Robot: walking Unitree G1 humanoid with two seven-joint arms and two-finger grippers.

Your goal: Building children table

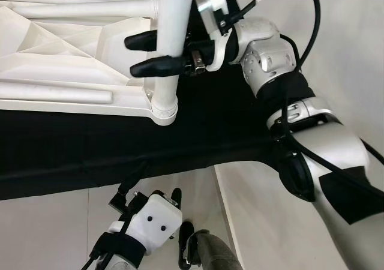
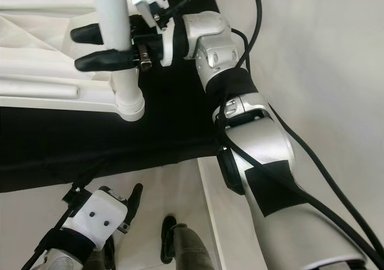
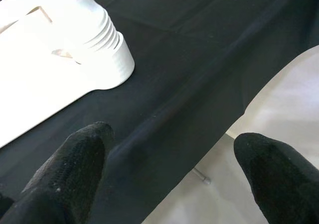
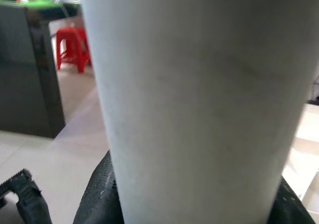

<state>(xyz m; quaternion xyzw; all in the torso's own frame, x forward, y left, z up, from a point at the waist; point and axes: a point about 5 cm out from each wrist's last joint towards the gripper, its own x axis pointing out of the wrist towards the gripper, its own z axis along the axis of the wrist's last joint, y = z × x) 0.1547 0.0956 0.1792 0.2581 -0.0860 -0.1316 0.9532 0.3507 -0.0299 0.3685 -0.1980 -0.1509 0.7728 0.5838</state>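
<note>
1. Fingers of the right gripper (image 1: 155, 55) close around a white table leg (image 1: 171, 36), one black finger on each side of the tube.
2. That leg stands upright, its lower end seated in a ribbed round socket (image 1: 163, 109) at the corner of the white tabletop (image 1: 72, 54).
3. The tabletop lies upside down on a surface covered with a black cloth (image 1: 120, 144), its ribbed underside facing up.
4. Another white leg (image 1: 54, 93) lies flat on the underside of the tabletop, along its near edge; a further white tube (image 1: 78, 8) lies along the far side.
5. The right arm (image 1: 324, 156) reaches from the robot's right across the corner of the surface, a black cable (image 1: 306, 18) looping over its wrist.
6. The left gripper (image 1: 157, 205) hangs low beside the draped cloth edge, over a pale tiled floor (image 1: 54, 222); its fingers (image 3: 75, 169) are spread wide and hold nothing.
7. In the left wrist view the corner socket (image 3: 107, 55) sits well ahead of those fingers, across the cloth.
8. In the right wrist view the gripped leg (image 4: 199, 104) is close up, with a red stool (image 4: 72, 47) on the floor behind.
</note>
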